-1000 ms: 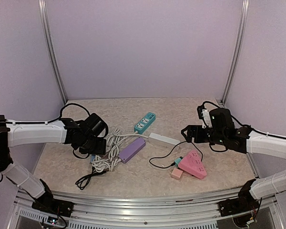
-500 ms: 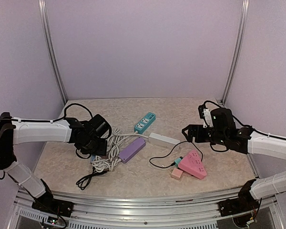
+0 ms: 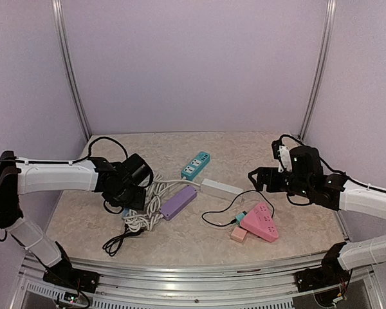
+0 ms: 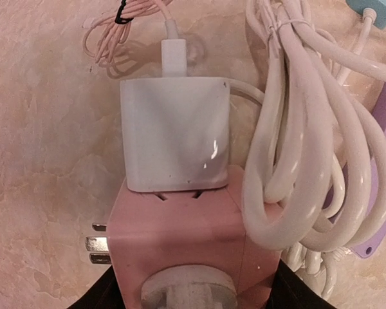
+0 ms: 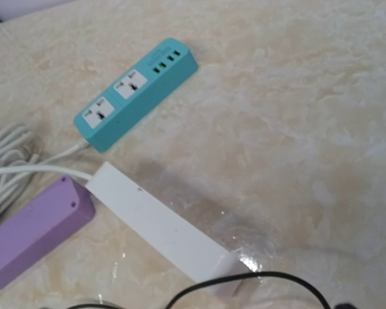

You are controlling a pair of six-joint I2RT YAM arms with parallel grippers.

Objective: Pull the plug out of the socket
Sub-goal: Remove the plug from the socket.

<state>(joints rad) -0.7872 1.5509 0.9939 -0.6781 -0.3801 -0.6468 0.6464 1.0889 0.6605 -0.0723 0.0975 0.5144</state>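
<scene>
In the left wrist view a pink cube socket (image 4: 180, 238) lies on the table with a white block plug (image 4: 175, 132) pushed into its far face. A pink lead runs on from the plug. My left gripper (image 4: 193, 283) is shut on the cube, one dark finger (image 4: 106, 293) on each side. Metal prongs stick out of the cube's left face. From above, the left gripper (image 3: 130, 192) is low beside the white cable bundle (image 3: 148, 205) and hides the cube. My right gripper (image 3: 258, 179) hovers open and empty above the table at the right. Its fingers are outside the right wrist view.
A teal power strip (image 3: 196, 165), a white strip (image 3: 222, 188) and a purple strip (image 3: 179, 202) lie mid-table. A pink triangular strip (image 3: 262, 221) with a small pink adapter (image 3: 238, 234) sits front right. A black cord (image 3: 119, 241) lies front left. Thick white cable loops (image 4: 309, 161) press against the cube's right side.
My left gripper has stayed in place beside the cable bundle. My right gripper has drifted slightly right and away.
</scene>
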